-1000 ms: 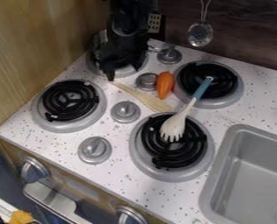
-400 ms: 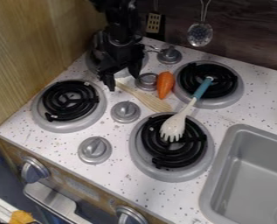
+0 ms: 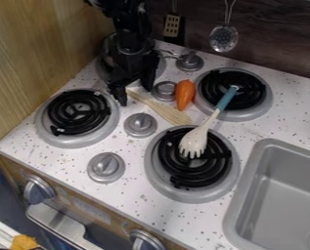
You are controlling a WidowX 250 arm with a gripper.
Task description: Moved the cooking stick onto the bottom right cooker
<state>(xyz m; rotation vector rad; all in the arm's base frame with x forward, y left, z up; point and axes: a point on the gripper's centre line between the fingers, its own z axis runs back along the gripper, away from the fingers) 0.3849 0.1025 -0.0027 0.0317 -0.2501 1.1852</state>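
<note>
Stovetop, lower-R burner part. under fork

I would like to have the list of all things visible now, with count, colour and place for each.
fork-ended stick: one, white and teal, across both right burners
spatula: one, light wood, middle
carrot: one, orange, beside top right burner
burners: four, grey rims, on stovetop
knobs: six, silver, four on stovetop, two on front
stovetop: one, speckled white, centre
sink: one, grey, right
slotted utensils: two, one silver, one tan, hanging behind
oven handle: one, silver, front
unclear item: one, yellow, bottom left corner
gripper: one, black, near spatula's handle end
</note>
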